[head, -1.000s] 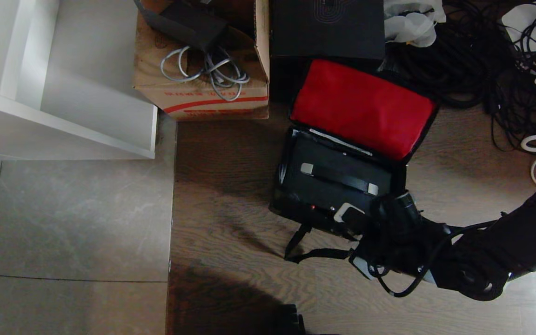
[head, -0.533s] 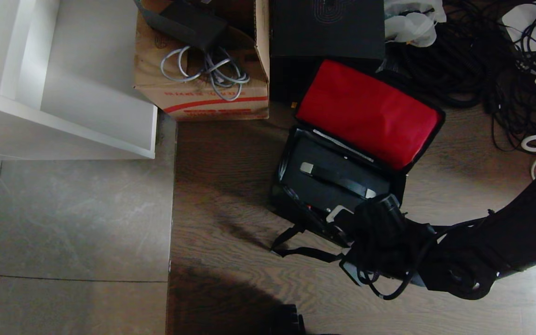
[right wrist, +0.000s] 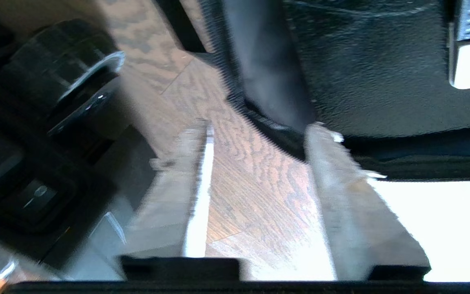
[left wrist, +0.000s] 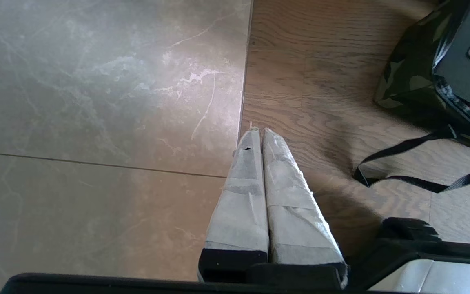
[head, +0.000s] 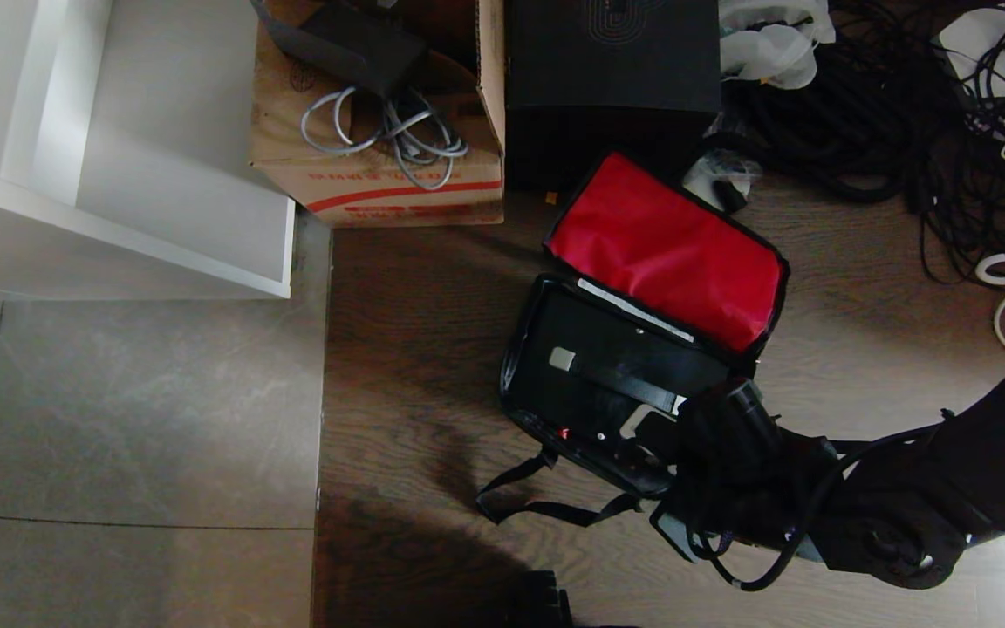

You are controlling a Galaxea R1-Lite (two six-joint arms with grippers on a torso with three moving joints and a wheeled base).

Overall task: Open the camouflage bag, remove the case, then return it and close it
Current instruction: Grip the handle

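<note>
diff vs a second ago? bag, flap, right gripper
The camouflage bag slid nearer the robot with the case still inside, and its red flap no longer reaches the black box. The right gripper, at the bag's near right corner, went from shut to open, with nothing between the fingers. Cardboard box, shelf and left gripper: unchanged.

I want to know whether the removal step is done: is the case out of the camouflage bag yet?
No, the case lies inside the open camouflage bag, below its red flap.
</note>
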